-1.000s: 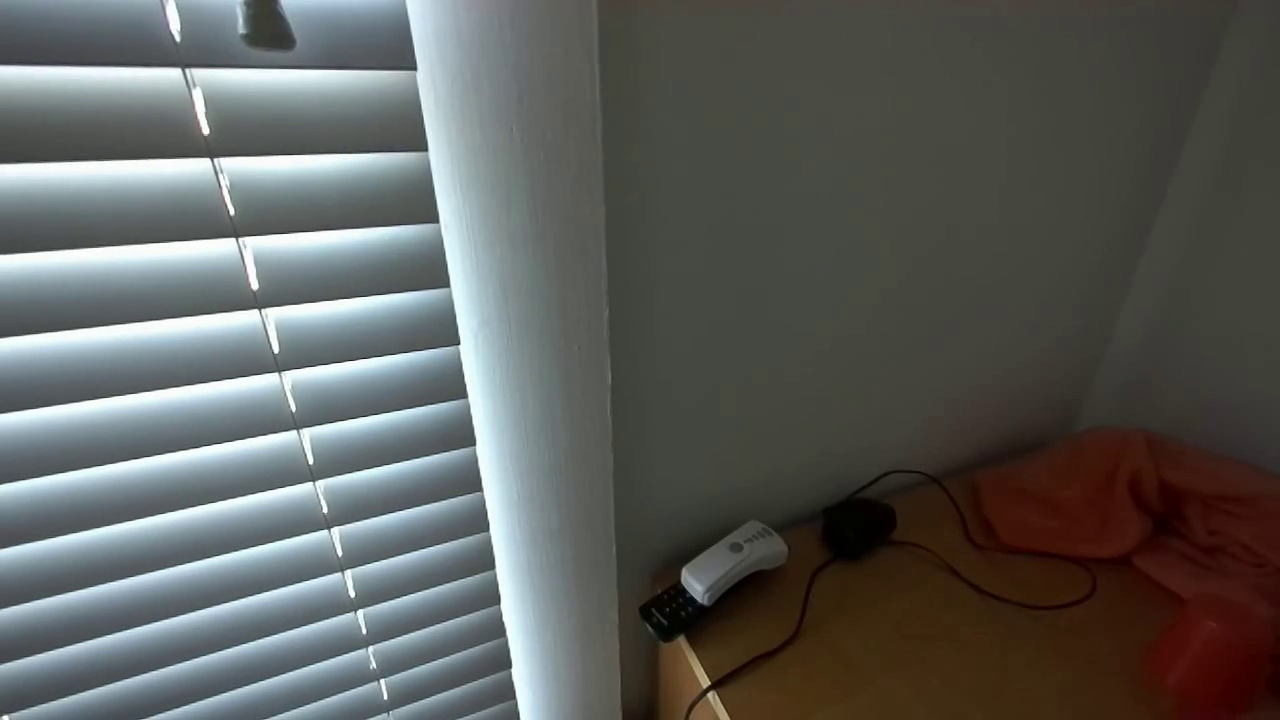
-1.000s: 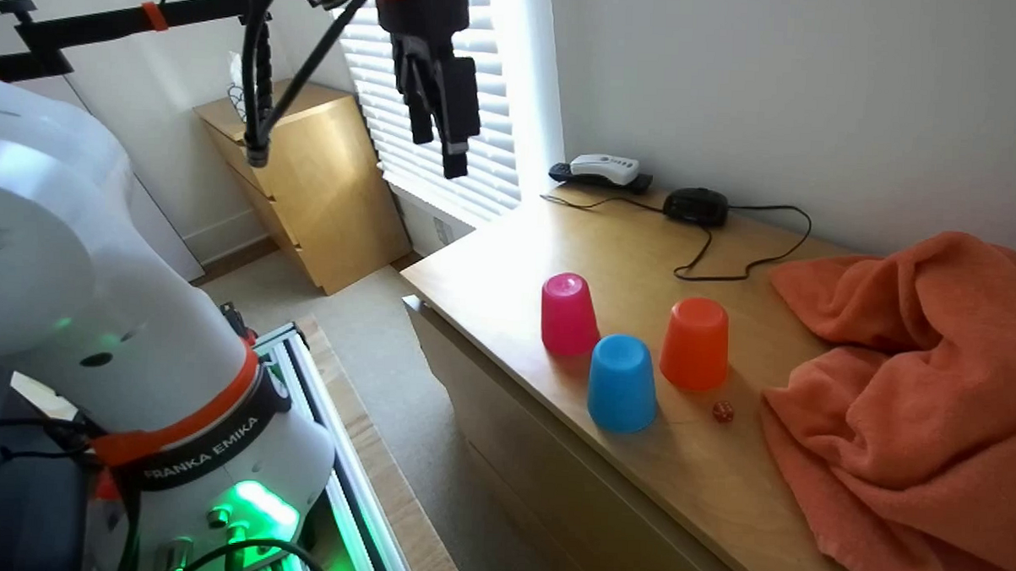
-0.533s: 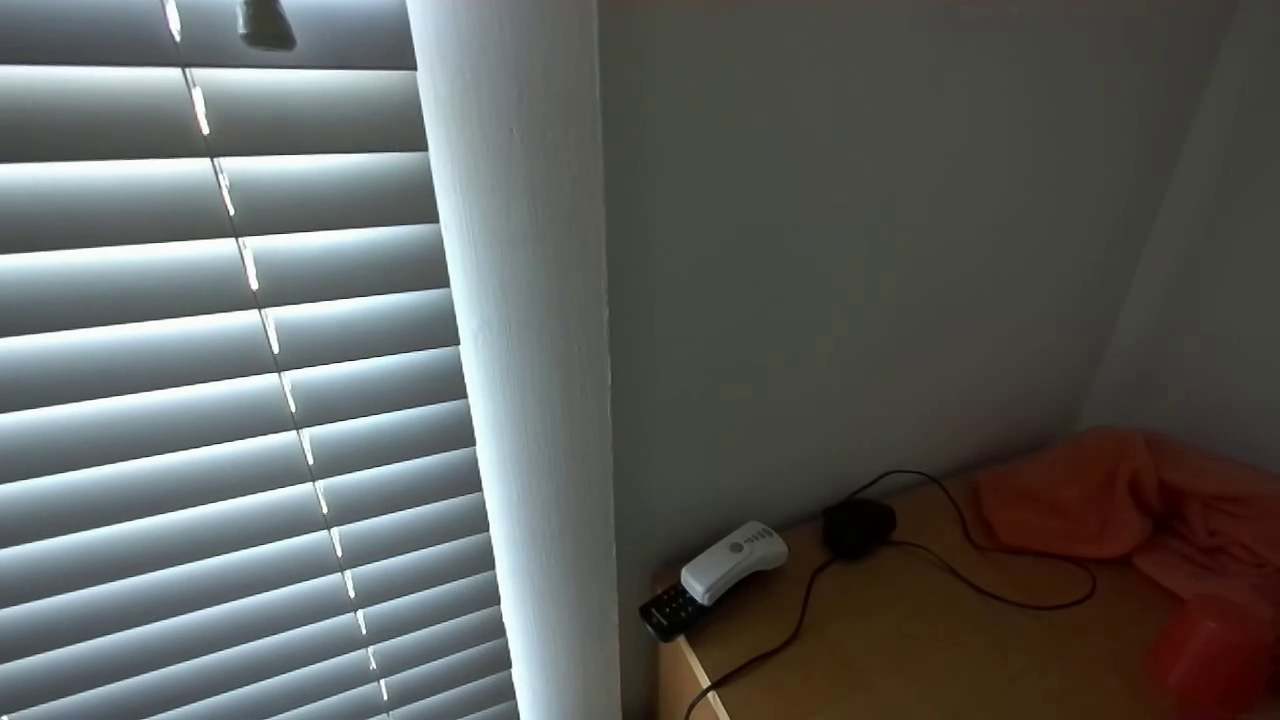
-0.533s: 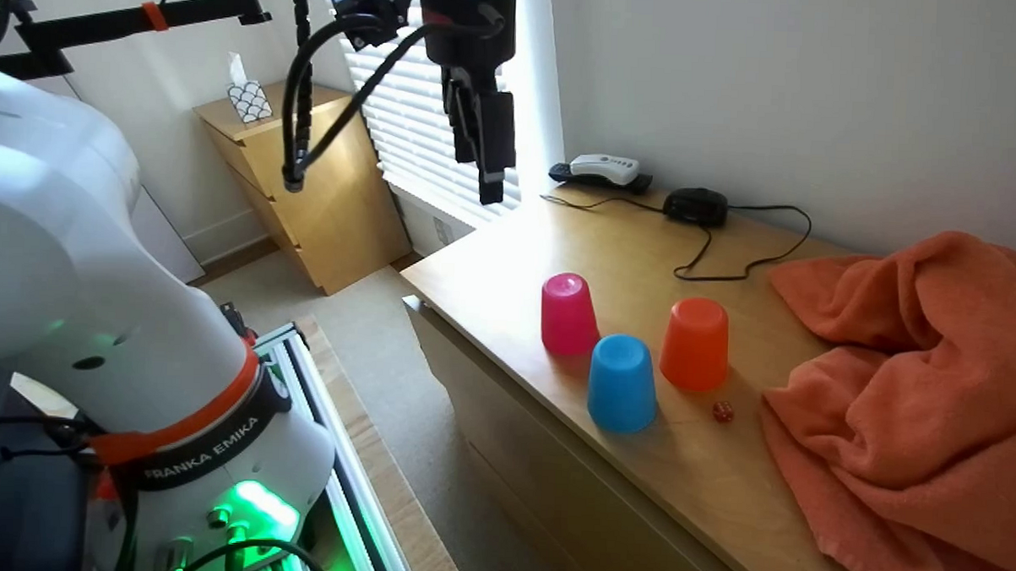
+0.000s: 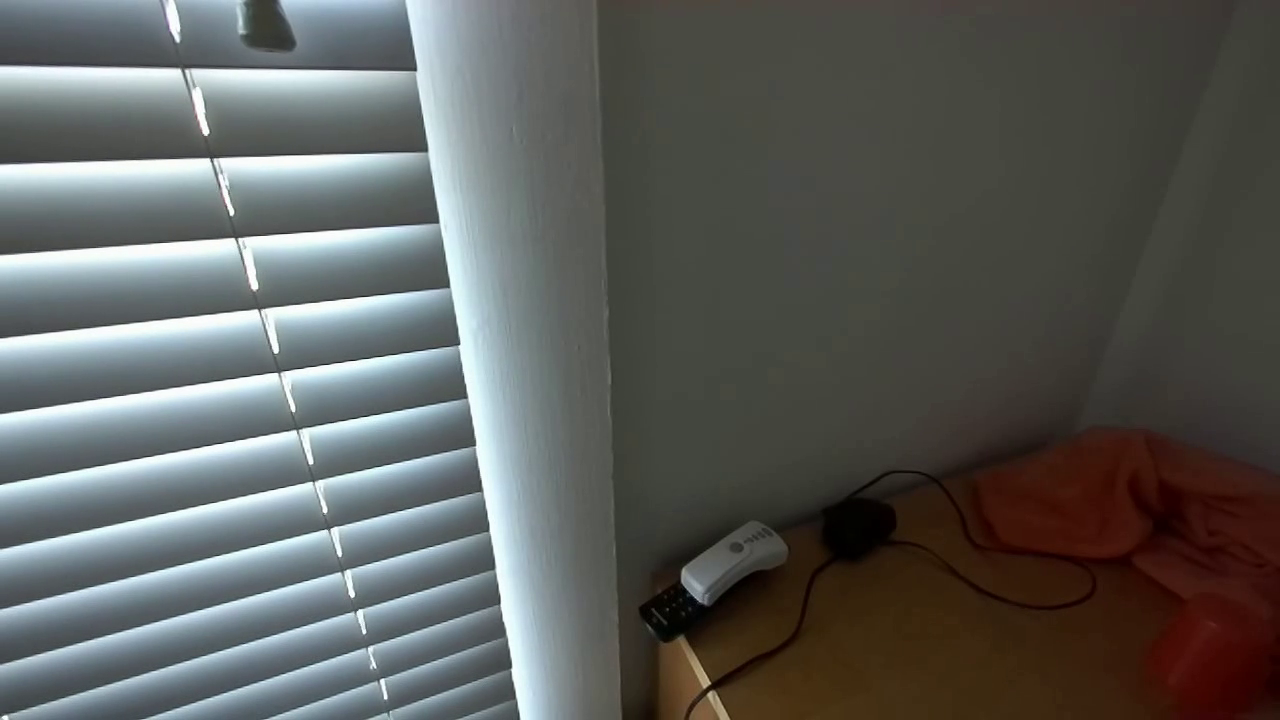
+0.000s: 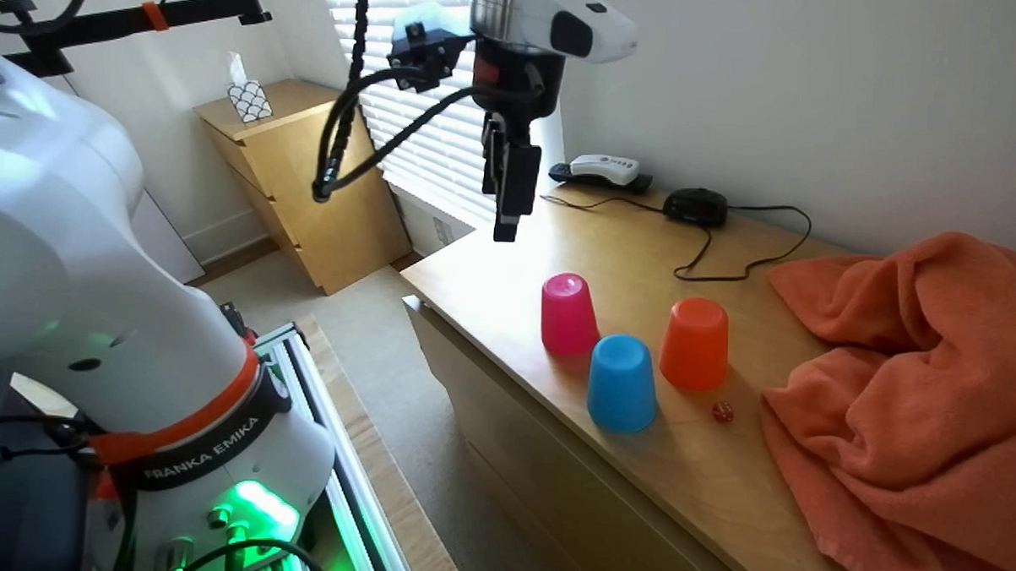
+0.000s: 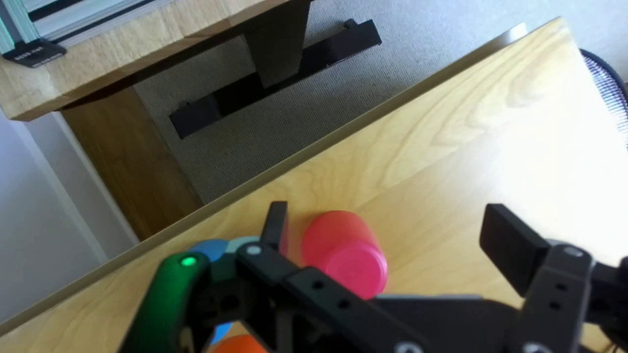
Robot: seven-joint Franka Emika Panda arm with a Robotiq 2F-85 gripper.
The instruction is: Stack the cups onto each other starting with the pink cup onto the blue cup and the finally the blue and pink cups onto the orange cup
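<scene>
The pink cup (image 6: 568,315), blue cup (image 6: 623,384) and orange cup (image 6: 695,344) stand upside down, close together but separate, on the wooden dresser top. My gripper (image 6: 505,230) hangs in the air above and left of the pink cup in an exterior view. In the wrist view my gripper (image 7: 385,220) is open and empty. The pink cup (image 7: 351,255) shows between its fingers, nearer the left one, below them. The blue cup (image 7: 212,247) and orange cup (image 7: 240,344) are mostly hidden behind the left finger. A dim red shape (image 5: 1212,655) shows in an exterior view; which cup, I cannot tell.
A red die (image 6: 723,411) lies near the orange cup. An orange towel (image 6: 935,393) is heaped at the right. A black device (image 6: 695,206) with a cable and a white remote (image 6: 605,168) lie along the wall. The dresser's edge (image 7: 304,154) runs close to the pink cup.
My gripper has moved right and downward in an exterior view, coming closer to the pink cup. The cups, die and towel have not moved.
</scene>
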